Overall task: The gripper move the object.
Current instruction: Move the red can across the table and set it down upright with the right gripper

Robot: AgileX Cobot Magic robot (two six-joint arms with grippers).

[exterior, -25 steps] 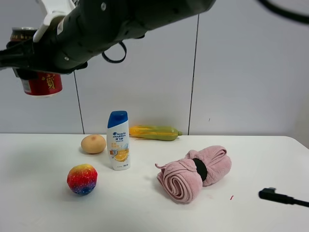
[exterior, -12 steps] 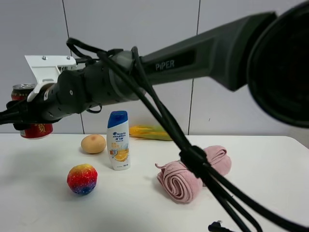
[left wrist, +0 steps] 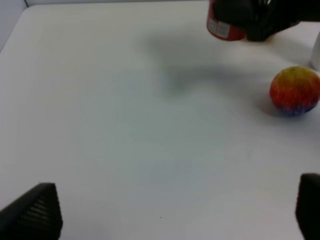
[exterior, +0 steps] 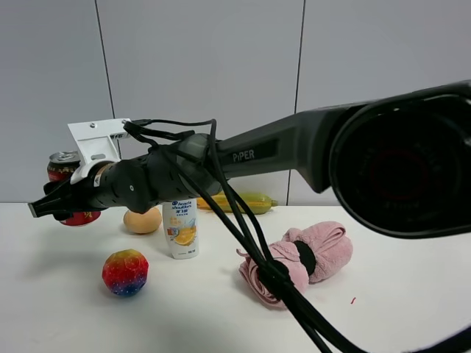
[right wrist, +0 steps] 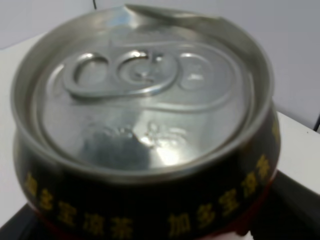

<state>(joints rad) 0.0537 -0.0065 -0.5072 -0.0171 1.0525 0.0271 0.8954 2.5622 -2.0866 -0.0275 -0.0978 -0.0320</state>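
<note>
The red drink can (exterior: 79, 218) with a silver top is held at the far left, low over the white table (exterior: 383, 323). My right gripper (exterior: 59, 206), black with a white bracket (exterior: 96, 140) on top, reaches across from the right and is shut on the can. The right wrist view is filled by the can's top (right wrist: 145, 100), with a dark finger (right wrist: 295, 200) beside it. The left wrist view shows the can's underside (left wrist: 224, 27) and its shadow; I cannot tell whether it touches the table. My left gripper (left wrist: 172, 210) is open and empty, well short of the can.
A rainbow ball (exterior: 125, 272) lies in front of the can, also in the left wrist view (left wrist: 295, 91). A tan round fruit (exterior: 142, 220), a white blue-capped shampoo bottle (exterior: 181, 232), a corn cob (exterior: 246, 201) and a rolled pink towel (exterior: 302, 259) lie to the right.
My right arm has come down with the can from high above the table to low over its far left part, and shifted slightly right.
</note>
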